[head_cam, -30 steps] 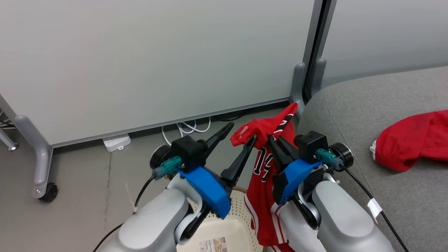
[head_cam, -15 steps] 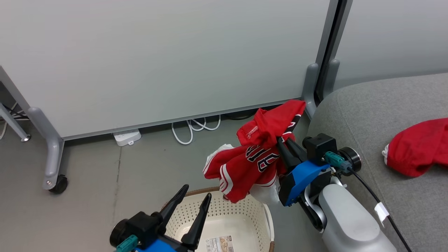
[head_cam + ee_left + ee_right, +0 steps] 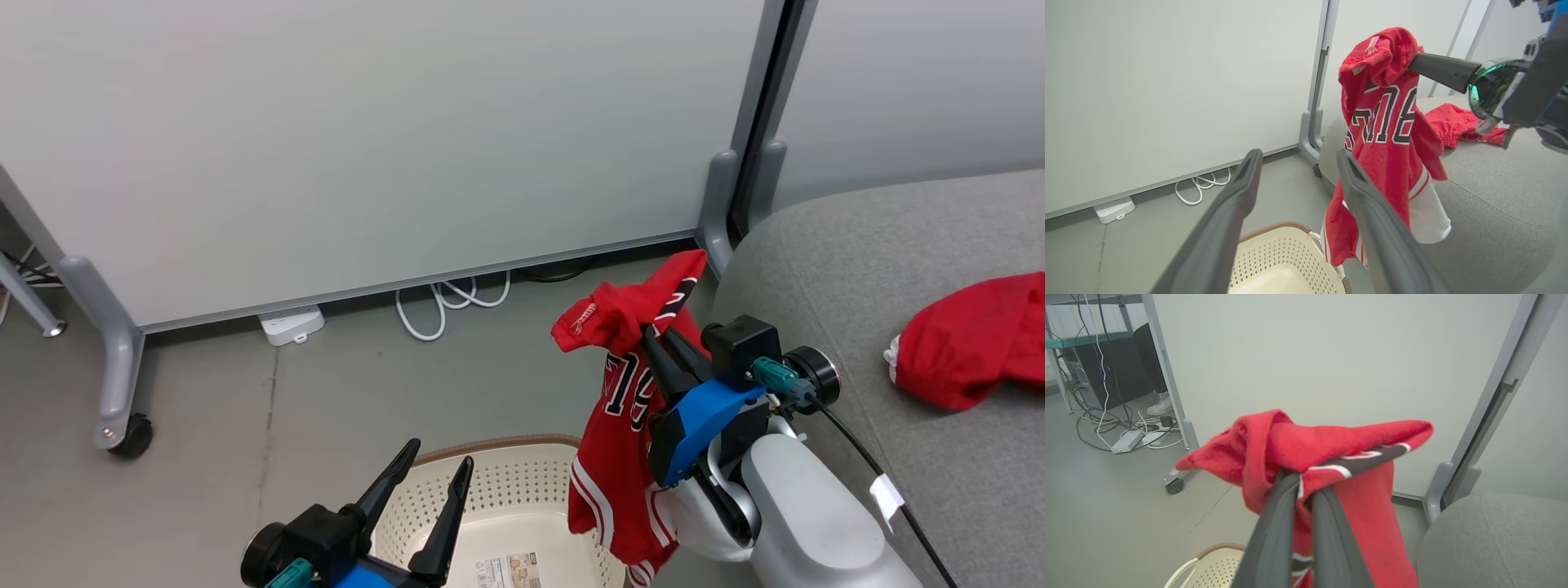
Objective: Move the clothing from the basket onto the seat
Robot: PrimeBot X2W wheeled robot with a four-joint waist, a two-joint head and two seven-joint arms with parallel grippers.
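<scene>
My right gripper [image 3: 655, 341] is shut on the top of a red jersey [image 3: 620, 408] with black-and-white numbers. The jersey hangs from it, between the basket and the seat. In the right wrist view the fingers [image 3: 1306, 484] pinch a bunched fold of the jersey [image 3: 1331, 445]. My left gripper [image 3: 439, 454] stands open and holds nothing, low over the cream basket [image 3: 506, 490]. Its own view shows its fingers [image 3: 1299, 154] spread, with the jersey [image 3: 1388, 134] just to the right. A second red garment [image 3: 971, 343] lies on the grey seat [image 3: 857, 269].
A pale partition panel stands behind on a grey leg with a caster [image 3: 118, 384]. A white power strip [image 3: 291, 325] and looped white cable [image 3: 445, 302] lie on the floor at its base. At the far left, a person's shoe [image 3: 1160, 406] stands by tangled cables.
My left gripper has dropped from beside the jersey to low over the basket, still open. The jersey swung out leftward and now hangs straight from my shut right gripper.
</scene>
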